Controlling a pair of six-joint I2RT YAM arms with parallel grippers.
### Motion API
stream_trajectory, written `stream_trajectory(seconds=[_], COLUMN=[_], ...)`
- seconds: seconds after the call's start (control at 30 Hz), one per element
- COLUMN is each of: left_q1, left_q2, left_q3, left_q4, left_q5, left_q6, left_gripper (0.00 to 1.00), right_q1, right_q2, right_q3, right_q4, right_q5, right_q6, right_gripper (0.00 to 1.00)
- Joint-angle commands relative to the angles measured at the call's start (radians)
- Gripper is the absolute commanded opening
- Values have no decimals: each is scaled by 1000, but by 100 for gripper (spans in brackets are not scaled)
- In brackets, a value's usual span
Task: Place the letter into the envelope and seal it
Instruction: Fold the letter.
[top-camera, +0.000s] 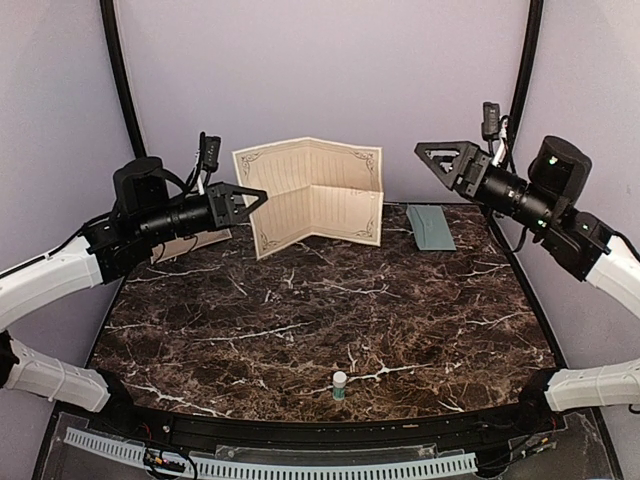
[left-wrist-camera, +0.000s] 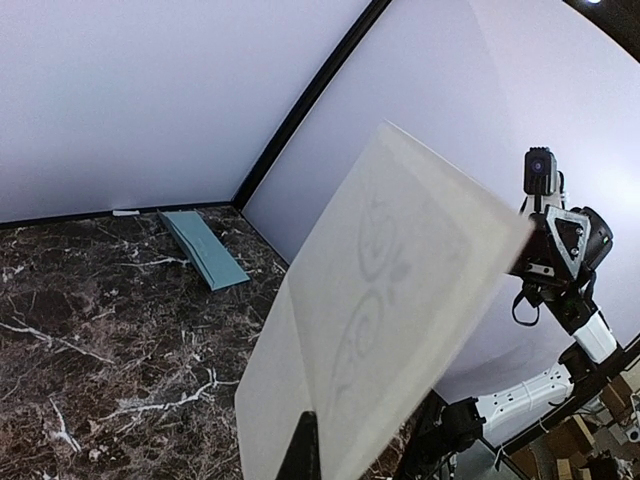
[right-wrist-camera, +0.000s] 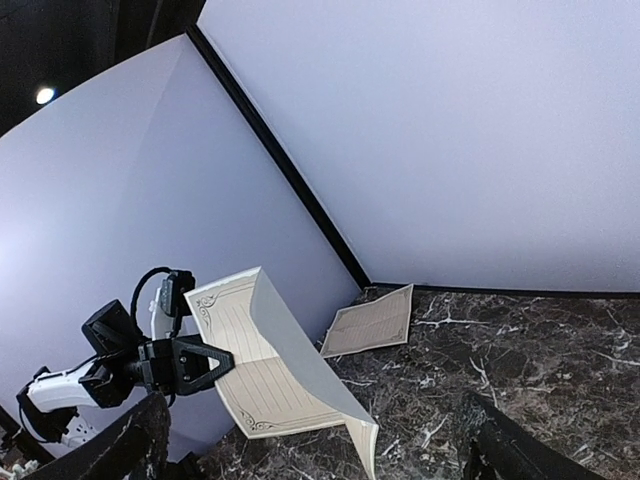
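Letter (top-camera: 320, 195) in the grip of a robot arm: the left gripper (top-camera: 258, 193) is clamped on the left edge of a tan, lined sheet with an ornate border. The sheet stands upright and creased into an open fold above the far side of the dark marble table (top-camera: 300, 320). Whether its lower edge touches the tabletop cannot be told.

The right gripper (top-camera: 432, 155) hangs in the air at the far right with its fingers (right-wrist-camera: 130, 440) spread wide and nothing between them.

The pale teal envelope (top-camera: 430, 227) lies flat on the table at far right, close to the back wall (top-camera: 330, 70) and just beside the letter's right edge. A second tan sheet (top-camera: 190, 245) lies flat at far left, behind the left arm. A small white glue stick (top-camera: 340, 385) stands upright near the front edge, at centre, well apart from the papers.
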Motion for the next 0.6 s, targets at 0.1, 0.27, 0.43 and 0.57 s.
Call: stream_trajectory(seconds=[0.1, 0.27, 0.43, 0.57], left_q1=[17, 17, 17, 17], left_q2=[-35, -49, -90, -105], left_q3=[-43, -44, -62, -92], left_q4=[151, 140, 125, 98], left_q5=[101, 134, 153, 169], left_q6=[-15, -7, -11, -41], left_gripper=[0, 0, 0, 0], right_q1=[-4, -4, -6, -5], right_q2=[37, 59, 24, 9], right_q3=[-31, -46, -84, -126], right_q4=[48, 4, -36, -77], right_q5=[66, 69, 71, 36], right_q6=[-25, -19, 0, 1], right_gripper=[94, 93, 93, 94])
